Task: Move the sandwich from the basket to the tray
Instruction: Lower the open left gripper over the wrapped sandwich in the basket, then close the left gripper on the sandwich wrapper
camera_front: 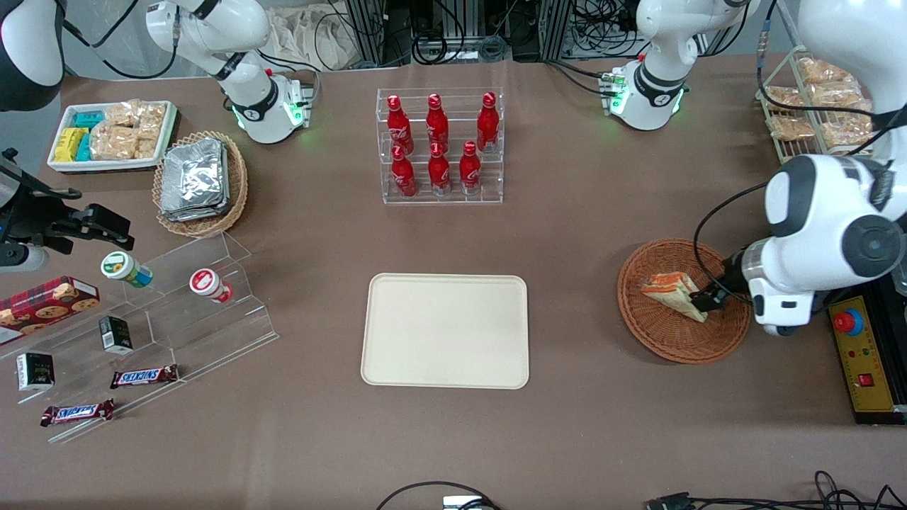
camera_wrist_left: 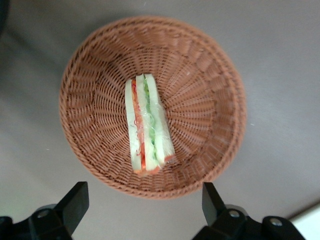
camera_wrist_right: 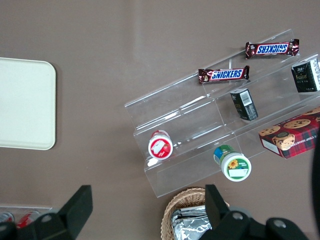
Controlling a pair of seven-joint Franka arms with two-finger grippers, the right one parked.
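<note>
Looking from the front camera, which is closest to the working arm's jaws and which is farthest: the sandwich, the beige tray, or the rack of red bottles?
The gripper, jaws open, hangs over the basket.
1. Sandwich: in the basket, well below the jaws.
2. Tray: mid-table, toward the parked arm.
3. Bottle rack: farther from the camera than the tray.

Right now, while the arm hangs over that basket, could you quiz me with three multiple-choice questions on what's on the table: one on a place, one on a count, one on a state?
1. Where is the sandwich?
A. in the reddish-brown wicker basket
B. on the cream tray
C. on the table

2. How many red bottles stand in the clear rack?
A. four
B. six
C. eight

3. How is the gripper?
A. shut on the sandwich
B. open above the basket
C. resting on the tray

Answers: 1 A, it lies inside the weave. 2 B, three and three. 3 B, fingers spread apart, nothing between.
</note>
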